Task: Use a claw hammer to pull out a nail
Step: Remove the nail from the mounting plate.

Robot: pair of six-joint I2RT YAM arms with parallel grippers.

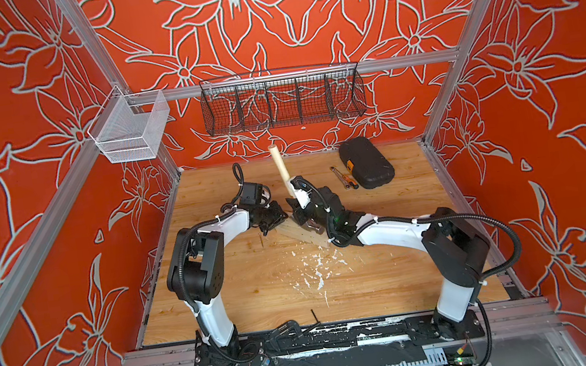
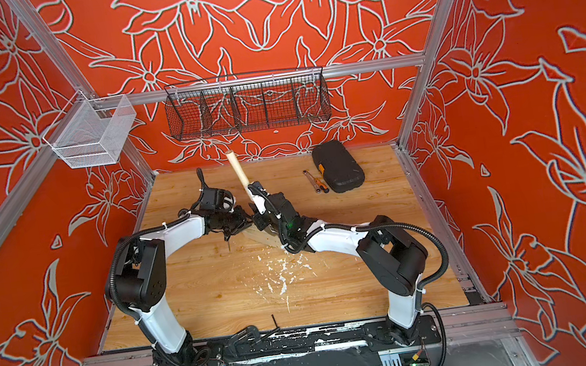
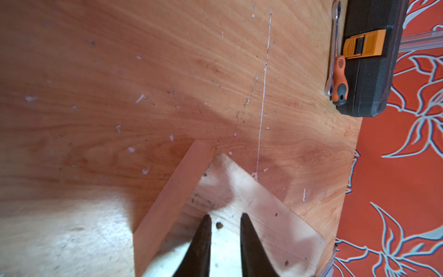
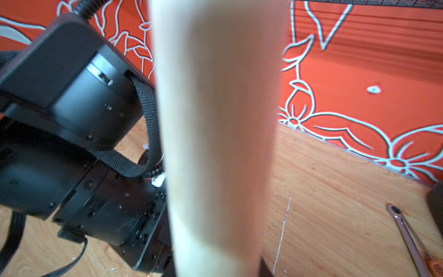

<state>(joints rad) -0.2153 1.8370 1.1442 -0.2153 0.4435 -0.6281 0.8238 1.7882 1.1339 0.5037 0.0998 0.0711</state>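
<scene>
The claw hammer's pale wooden handle rises tilted toward the back wall and fills the right wrist view. My right gripper is shut on its lower part, and the hammer's head is hidden behind the gripper. A pale wooden block lies under both grippers. My left gripper rests its tips on the block, jaws slightly apart and holding nothing. Between them is a small dark spot; whether it is the nail or a hole I cannot tell.
A black tool case lies at the back right, with an orange screwdriver and a wrench beside it. White chips litter the table's middle. A thin dark piece lies by the left gripper. Wire baskets hang on the back wall.
</scene>
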